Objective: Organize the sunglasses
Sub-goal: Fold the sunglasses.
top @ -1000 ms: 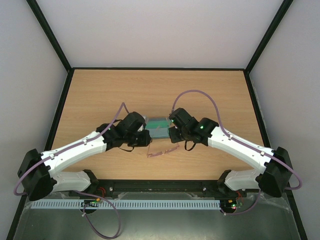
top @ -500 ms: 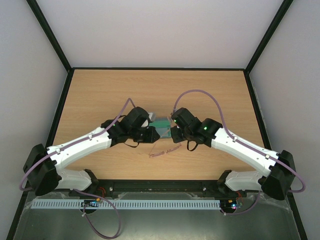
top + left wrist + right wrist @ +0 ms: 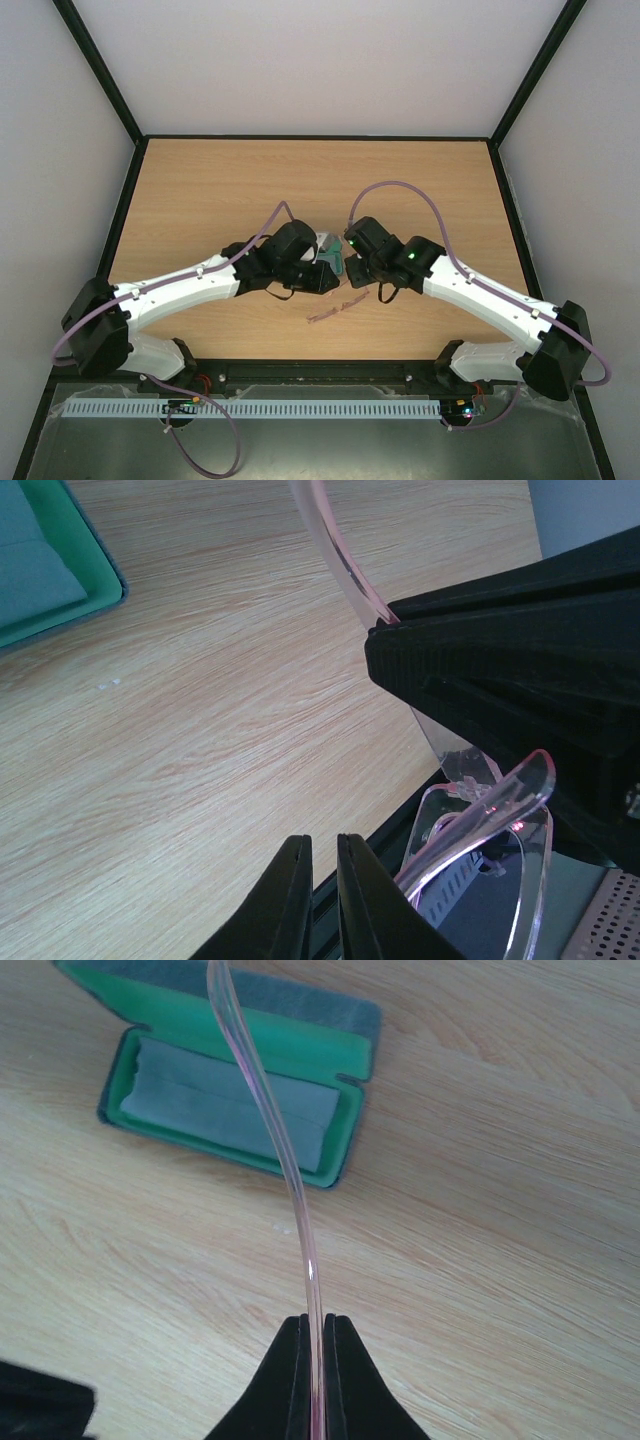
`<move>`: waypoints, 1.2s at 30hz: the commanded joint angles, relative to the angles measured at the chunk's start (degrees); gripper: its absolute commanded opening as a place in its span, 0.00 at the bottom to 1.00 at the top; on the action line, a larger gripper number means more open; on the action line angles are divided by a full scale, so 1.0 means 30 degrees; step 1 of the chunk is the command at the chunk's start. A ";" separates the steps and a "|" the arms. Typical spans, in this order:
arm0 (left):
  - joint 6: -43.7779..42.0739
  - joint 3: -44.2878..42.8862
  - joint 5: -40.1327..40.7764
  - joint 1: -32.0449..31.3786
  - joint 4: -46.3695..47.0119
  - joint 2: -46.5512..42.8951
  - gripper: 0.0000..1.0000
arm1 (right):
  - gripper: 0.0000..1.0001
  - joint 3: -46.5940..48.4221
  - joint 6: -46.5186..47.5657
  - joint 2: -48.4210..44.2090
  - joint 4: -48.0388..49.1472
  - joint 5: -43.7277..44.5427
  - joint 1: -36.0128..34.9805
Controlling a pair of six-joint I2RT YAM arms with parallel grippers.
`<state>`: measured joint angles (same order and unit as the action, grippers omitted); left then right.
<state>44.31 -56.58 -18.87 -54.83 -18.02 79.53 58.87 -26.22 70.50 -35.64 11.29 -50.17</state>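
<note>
Nearest the arm bases, the sunglasses (image 3: 338,307) sit at table centre, just in front of both grippers, thin pink frame angled across the wood. Cannot tell whether they touch the table (image 3: 220,190) or hang clear of it.

The right gripper (image 3: 352,272) has them. In the right wrist view its jaws are pressed onto one slim pink temple arm (image 3: 290,1180), which runs from between the fingertips up and out of the top of the picture, curving slightly. The grip is on the arm only, not on the lenses.

The left gripper (image 3: 328,277) is just beside the right one, tip to tip, almost meeting over the glasses. In the left wrist view its jaws are nearly together, with a thin slit between the fingers (image 3: 298,900) and nothing seen in it. It is not holding the glasses. The pink lens and frame front (image 3: 480,820) show just to the right of those fingers, under the black body of the right gripper. The held temple arm rises to the top edge.

Just beyond the grippers is the case (image 3: 330,248), mostly hidden in the top view. The right wrist view shows it open on the table, with a green lining and a grey outside (image 3: 352,1120). A folded blue-grey cloth (image 3: 230,1100) lies flat in its lower half. The glasses are outside the case, on its near side.

Farther back is bare wood up to the rear wall.
</note>
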 commanded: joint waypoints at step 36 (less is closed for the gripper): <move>0.9466 0.8524 0.8504 -0.0477 1.2896 -0.8573 0.99 | 0.01 -0.0189 -0.8810 -0.1369 0.2669 0.0364 0.3923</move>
<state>67.85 -33.74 -1.93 -55.31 11.03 54.72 59.20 -48.84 65.78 -29.50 11.51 -38.54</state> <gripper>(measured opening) 0.993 0.029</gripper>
